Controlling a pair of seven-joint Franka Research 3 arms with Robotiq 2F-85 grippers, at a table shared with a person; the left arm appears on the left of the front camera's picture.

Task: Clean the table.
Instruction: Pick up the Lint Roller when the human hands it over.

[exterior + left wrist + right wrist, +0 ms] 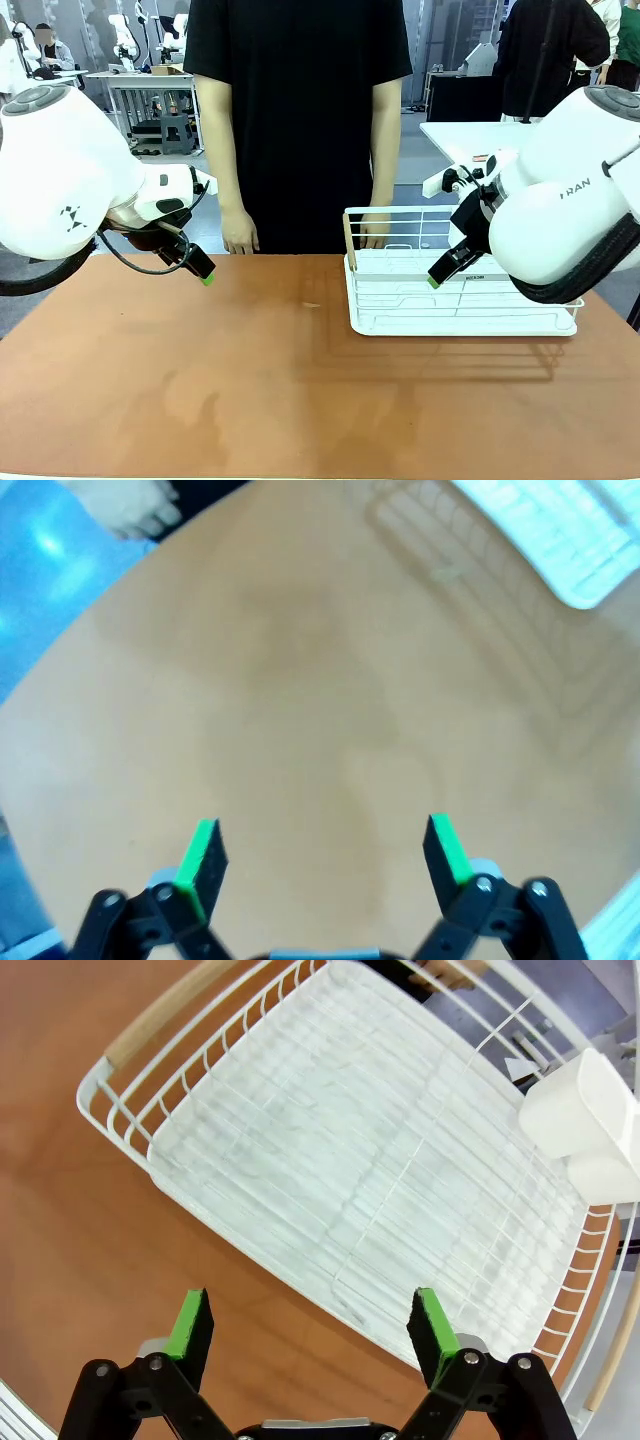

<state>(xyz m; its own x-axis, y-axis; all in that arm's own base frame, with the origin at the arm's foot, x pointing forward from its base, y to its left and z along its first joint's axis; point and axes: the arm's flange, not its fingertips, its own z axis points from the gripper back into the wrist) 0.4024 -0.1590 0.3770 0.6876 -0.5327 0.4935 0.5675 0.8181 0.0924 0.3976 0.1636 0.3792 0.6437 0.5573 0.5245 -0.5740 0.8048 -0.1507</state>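
Left arm (62, 180): in from the robot's left, its big white joint sits above and behind the gripper.
Left wrist (168, 195): bends downward, with a black cable looping just behind the gripper.
Left gripper (203, 275) (325, 845): tips slant down and inward, jaws spread wide, nothing between them.
Left pads (203, 855): green, well apart.
Right arm (560, 220): in from the robot's right, bulky white links sit above and behind its gripper.
Right gripper (438, 277) (312, 1325): slants down and inward, jaws spread wide, empty.
Right pads (432, 1325): green, well apart, nothing touching either one.
Pair: the two grippers are well apart, each tilting toward the other.
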